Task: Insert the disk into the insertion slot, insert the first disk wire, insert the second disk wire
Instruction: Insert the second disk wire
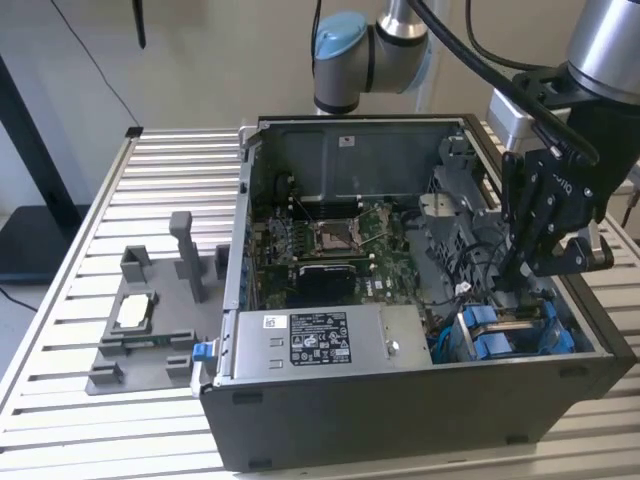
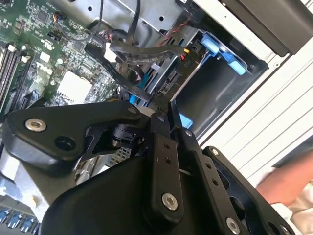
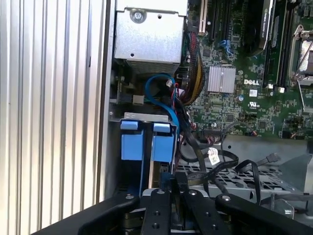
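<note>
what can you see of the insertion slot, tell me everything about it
The insertion slot is a grey metal drive bay in the open computer case, at the corner toward the exterior view's right, beside the green motherboard. Bright blue plastic guides stand side by side in it, with a blue cable looping above them in the first wrist view. Black cables lie alongside. The gripper hangs just above the bay, reaching down into it; whether it touches is unclear.
</note>
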Motion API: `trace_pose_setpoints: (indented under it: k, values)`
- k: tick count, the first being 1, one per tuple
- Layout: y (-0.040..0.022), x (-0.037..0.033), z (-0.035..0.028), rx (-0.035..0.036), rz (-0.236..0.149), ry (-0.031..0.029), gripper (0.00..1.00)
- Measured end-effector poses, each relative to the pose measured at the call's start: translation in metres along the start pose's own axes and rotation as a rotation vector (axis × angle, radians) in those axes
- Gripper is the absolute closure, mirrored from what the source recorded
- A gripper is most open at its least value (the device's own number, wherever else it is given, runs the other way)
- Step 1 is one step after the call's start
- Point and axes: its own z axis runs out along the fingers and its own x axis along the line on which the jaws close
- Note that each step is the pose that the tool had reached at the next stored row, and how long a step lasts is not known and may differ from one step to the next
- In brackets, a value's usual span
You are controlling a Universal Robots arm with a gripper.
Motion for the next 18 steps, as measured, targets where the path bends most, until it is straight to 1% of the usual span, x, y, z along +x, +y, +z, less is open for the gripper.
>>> trace_pose_setpoints:
  k: [5, 6, 8, 9, 13, 15, 18]
  values:
    - [0.0, 0.0011, 0.0006, 0.0002, 0.0, -0.0039, 0.84]
    - [-0.0001, 0.0015, 0.0009, 0.0003, 0.0, -0.0067, 0.84]
    - [-0.0007, 0.002, 0.0023, 0.0011, 0.0, -0.0218, 0.84]
    - [-0.0017, 0.0022, 0.0035, 0.0009, 0.0, -0.024, 0.84]
    - [-0.0091, 0.0027, 0.0086, -0.0039, 0.0, -0.0256, 0.84]
    - [-0.0111, 0.0029, 0.0114, -0.0082, 0.001, -0.0258, 0.84]
    - [-0.0137, 0.0032, 0.0153, -0.0128, 0.001, -0.027, 0.84]
